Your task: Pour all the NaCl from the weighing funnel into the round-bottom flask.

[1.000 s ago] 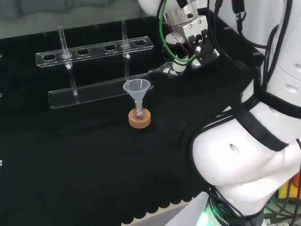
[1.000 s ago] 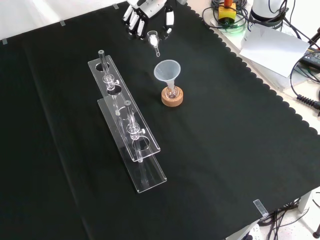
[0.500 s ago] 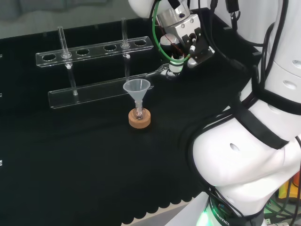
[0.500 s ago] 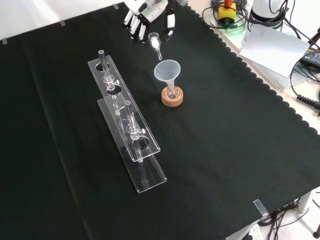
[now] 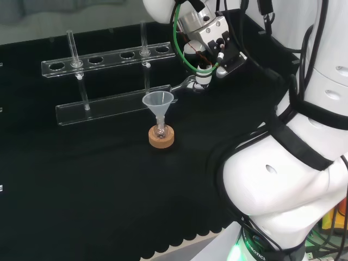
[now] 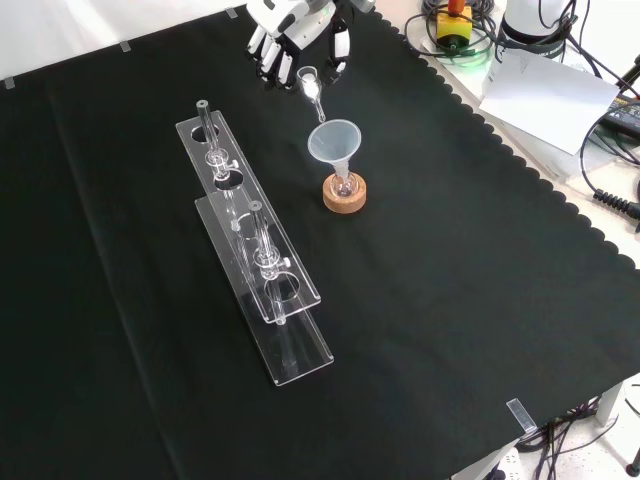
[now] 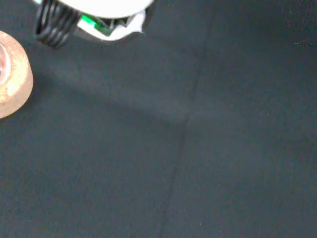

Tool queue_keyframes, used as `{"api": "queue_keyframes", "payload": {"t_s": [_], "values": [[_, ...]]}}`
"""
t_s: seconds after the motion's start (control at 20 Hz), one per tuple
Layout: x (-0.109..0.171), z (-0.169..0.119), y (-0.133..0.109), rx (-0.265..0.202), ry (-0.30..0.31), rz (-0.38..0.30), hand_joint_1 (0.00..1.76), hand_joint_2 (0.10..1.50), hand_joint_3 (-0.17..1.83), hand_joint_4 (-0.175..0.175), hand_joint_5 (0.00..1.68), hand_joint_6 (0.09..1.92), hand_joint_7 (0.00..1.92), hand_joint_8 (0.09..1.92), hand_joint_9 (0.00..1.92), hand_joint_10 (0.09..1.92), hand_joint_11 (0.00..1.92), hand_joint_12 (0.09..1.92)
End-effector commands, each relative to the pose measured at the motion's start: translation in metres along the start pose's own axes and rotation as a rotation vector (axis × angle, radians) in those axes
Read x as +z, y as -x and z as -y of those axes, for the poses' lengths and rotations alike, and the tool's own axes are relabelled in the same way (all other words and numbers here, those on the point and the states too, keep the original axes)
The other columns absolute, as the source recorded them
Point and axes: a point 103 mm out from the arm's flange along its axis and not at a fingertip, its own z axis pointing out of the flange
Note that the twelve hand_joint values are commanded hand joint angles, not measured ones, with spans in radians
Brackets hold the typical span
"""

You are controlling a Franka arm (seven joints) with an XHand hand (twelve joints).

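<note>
— Hand (image 6: 295, 25) up top in the front view, fingers pinched on the weighing funnel (image 6: 311, 85), spout tipped down.

— Round-bottom flask (image 6: 344, 184)?

— At five o'clock from the spout, on its cork ring (image 6: 344, 195), clear funnel (image 6: 333, 143) seated in the neck. Tube rack (image 6: 255, 250) at seven o'clock.

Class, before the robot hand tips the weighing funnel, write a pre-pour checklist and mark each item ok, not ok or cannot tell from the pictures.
1. Robot hand holds the weighing funnel: ok, fingers curled round it.
2. Plastic funnel sits in the round-bottom flask: ok.
3. Flask seated on the cork ring: ok, upright.
4. Weighing funnel's spout over the plastic funnel's mouth: ok in the front view, the tip just above the rim; the head view leaves it unsure.
5. NaCl in the weighing funnel: cannot tell.
6. Test-tube rack out of the pouring path: ok, stands apart.
</note>
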Motion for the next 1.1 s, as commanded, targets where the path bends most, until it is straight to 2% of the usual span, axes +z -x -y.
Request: {"api": "queue_keyframes", "payload": {"t_s": [0.05,1.1], "values": [[-0.002,0.001,-0.001,-0.001,-0.003,0.016,1.1,0.68,0.7,0.175,1.17,0.88,0.48,0.63,0.77,0.55,0.41,1.3],[-0.014,0.0,-0.017,-0.018,-0.017,0.128,1.1,0.68,0.7,0.175,1.17,0.88,0.48,0.63,0.77,0.54,0.41,1.3]]}}
